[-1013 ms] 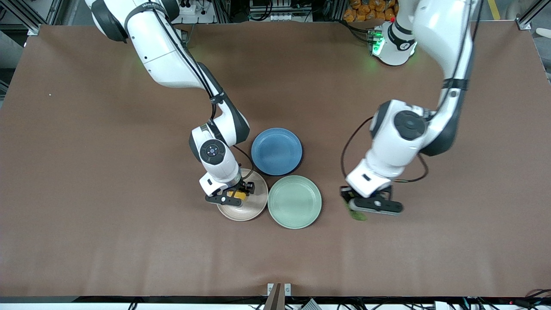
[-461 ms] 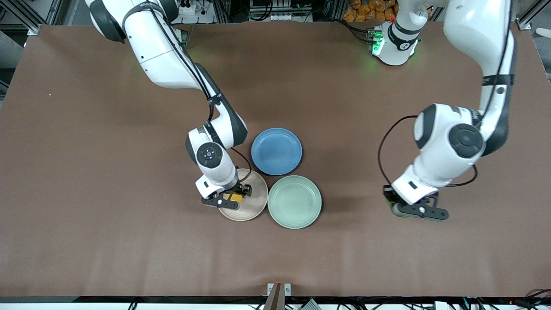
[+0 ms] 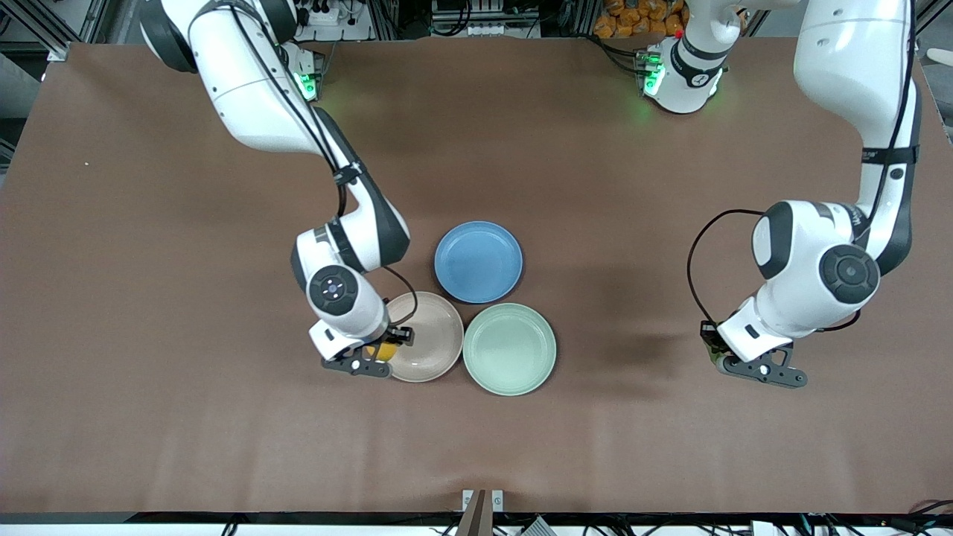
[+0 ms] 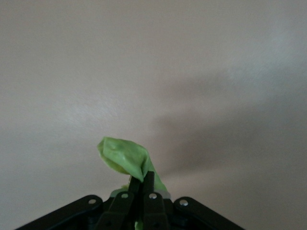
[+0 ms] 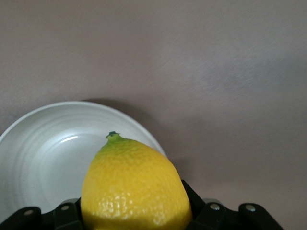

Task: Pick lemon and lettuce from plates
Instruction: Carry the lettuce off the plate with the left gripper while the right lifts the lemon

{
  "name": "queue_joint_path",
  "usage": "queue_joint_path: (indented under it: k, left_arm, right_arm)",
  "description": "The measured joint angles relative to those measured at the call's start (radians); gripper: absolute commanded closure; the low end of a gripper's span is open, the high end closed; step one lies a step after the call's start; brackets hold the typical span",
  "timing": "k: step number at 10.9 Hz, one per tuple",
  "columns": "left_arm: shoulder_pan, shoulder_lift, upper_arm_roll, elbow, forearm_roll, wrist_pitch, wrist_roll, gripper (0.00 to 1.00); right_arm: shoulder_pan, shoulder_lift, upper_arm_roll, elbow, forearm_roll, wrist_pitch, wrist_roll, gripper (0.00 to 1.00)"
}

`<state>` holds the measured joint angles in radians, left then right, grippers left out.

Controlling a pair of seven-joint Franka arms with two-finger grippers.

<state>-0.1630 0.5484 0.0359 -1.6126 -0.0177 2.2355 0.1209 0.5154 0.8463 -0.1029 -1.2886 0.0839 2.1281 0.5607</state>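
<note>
My right gripper (image 3: 372, 356) is shut on the yellow lemon (image 3: 386, 350) and holds it over the rim of the beige-pink plate (image 3: 432, 335) at the right arm's end. In the right wrist view the lemon (image 5: 136, 184) fills the jaws, with that plate (image 5: 43, 148) under it. My left gripper (image 3: 728, 364) is shut on the lettuce (image 3: 714, 358) over bare table, well away from the mint green plate (image 3: 509, 348), toward the left arm's end. In the left wrist view the green leaf (image 4: 125, 157) sticks out of the closed fingertips (image 4: 148, 178).
A blue plate (image 3: 478, 261) lies farther from the front camera, close to both other plates. All three plates hold nothing. The brown table (image 3: 186, 417) spreads wide around both grippers.
The left gripper has carried the lettuce away from the green plate toward the left arm's end. The right gripper has moved the lemon from the beige plate's middle to its rim.
</note>
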Motion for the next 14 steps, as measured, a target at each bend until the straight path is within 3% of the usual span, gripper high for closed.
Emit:
queue_joint_path:
  k: [4,5,7,8,9,10,14]
  left_arm:
    - [-0.003,0.101,-0.007,0.001,0.0,0.012,0.0,1.0]
    - [-0.003,0.114,-0.007,0.002,0.0,0.014,0.0,0.91]
    - [-0.003,0.127,-0.007,0.004,0.0,0.017,0.0,0.55]
    - [-0.004,0.132,-0.007,0.004,0.0,0.017,0.0,0.25]
    - [-0.008,0.136,-0.007,0.005,0.0,0.018,0.0,0.05]
    - [-0.011,0.137,-0.007,0.008,0.0,0.019,0.0,0.0]
    - [-0.01,0.109,-0.006,0.051,0.0,0.019,0.0,0.0]
  right_arm:
    - [-0.08,-0.008,0.002,0.123,0.001,-0.197,-0.1,0.62]
    - [-0.1,-0.016,0.002,0.145,0.002,-0.228,-0.13,0.62]
    - [-0.143,-0.049,0.003,0.158,0.006,-0.286,-0.195,0.62]
    - [-0.16,-0.065,0.003,0.158,0.007,-0.311,-0.213,0.62]
    - [-0.177,-0.081,0.003,0.159,0.007,-0.326,-0.22,0.62]
    - [-0.194,-0.097,0.003,0.16,0.007,-0.339,-0.238,0.62]
    - [-0.282,-0.186,-0.002,0.163,0.005,-0.439,-0.312,0.62]
